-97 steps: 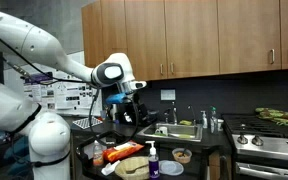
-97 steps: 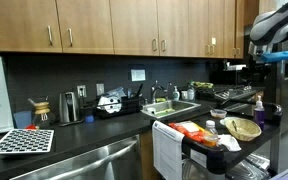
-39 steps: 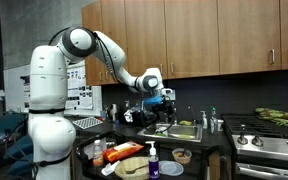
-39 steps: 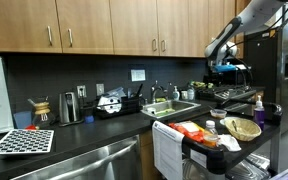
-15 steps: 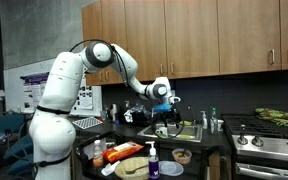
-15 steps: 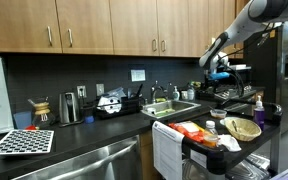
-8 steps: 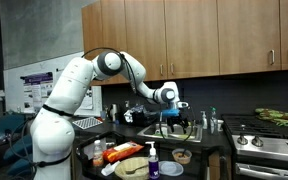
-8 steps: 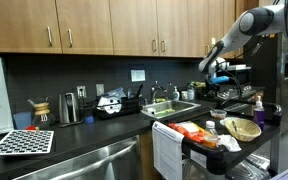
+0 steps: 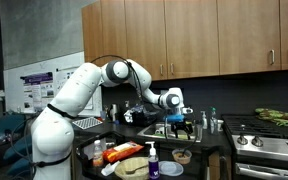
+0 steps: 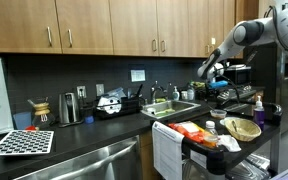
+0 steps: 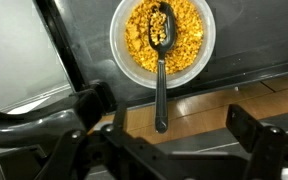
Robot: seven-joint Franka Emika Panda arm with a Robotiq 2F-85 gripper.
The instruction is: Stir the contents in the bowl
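Jaws of the gripper [image 11: 167, 118] stand wide apart with nothing between them in the wrist view, one dark finger to each side of the spoon handle's free end. The bowl [image 11: 115, 50] sits just beyond them on the dark grey table [image 11: 259, 45]. It is round, white and smooth-walled, probably light plastic or thin ceramic, so it could skid on that sleek surface if pushed sideways. The contents [image 11: 137, 42] are small yellow kernels or flakes, loose and dry-looking rather than a paste. They should part easily, but may hop over the bowl's low rim. A dark spoon [image 11: 161, 85] lies with its scoop in the kernels, its slim, stiff handle running out over the bowl's rim toward the gripper. That handle looks glossy and narrow, so the best hold is likely its outer half, clear of the bowl, pinched firmly across its width
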